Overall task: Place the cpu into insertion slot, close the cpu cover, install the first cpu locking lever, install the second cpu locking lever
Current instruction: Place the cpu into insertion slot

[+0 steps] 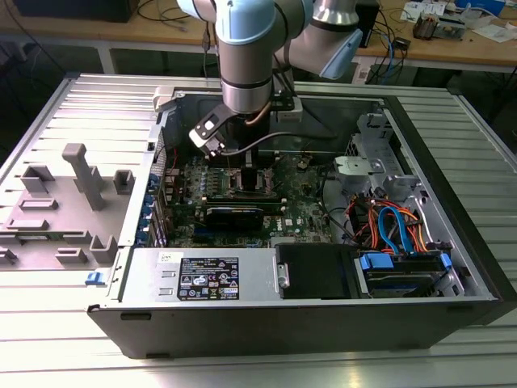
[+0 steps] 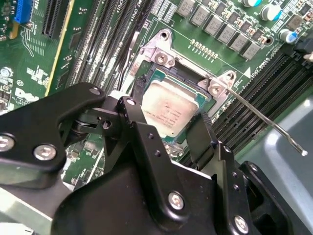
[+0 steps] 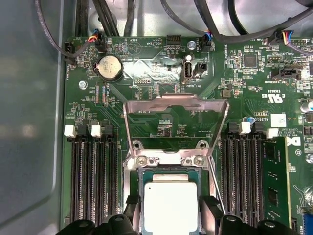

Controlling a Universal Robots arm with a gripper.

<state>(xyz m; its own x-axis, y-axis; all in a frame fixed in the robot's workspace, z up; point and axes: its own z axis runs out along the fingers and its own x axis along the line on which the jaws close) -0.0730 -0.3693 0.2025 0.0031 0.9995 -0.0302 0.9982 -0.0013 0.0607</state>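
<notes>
**Chip down in the socket, cover still up**

Standing by the ribbed metal tabletop [image 1: 48, 323], I see the open computer case [image 1: 472, 267] lying on its side, with the arm reaching straight down into it over the green motherboard [image 1: 303, 208]. The tool [image 1: 246, 174] is low over the board, towards the far side of the case and a little to the exterior view's left of its middle.

In the first wrist view the cpu [image 3: 171, 203] lies flat in the insertion slot [image 3: 168, 171], silver top up and square with the socket's edges. The tool is part open, and its two black fingers [image 3: 211, 211] stand on either side of the chip, not gripping it.

The cpu cover [image 3: 176, 104] is swung open. It stands up from its hinge at the socket's edge, and the board shows through its square cut-out. One thin locking lever [image 2: 264, 119] sticks up free beside the socket, unlatched.

Long black memory slots [image 3: 90, 176] run on both sides of the socket. A round coin battery [image 3: 109, 67] sits on the board beyond the raised cover. On the exterior view's left, a grey moulded fixture [image 1: 81, 174] rests on the tabletop, well apart from the case.
</notes>
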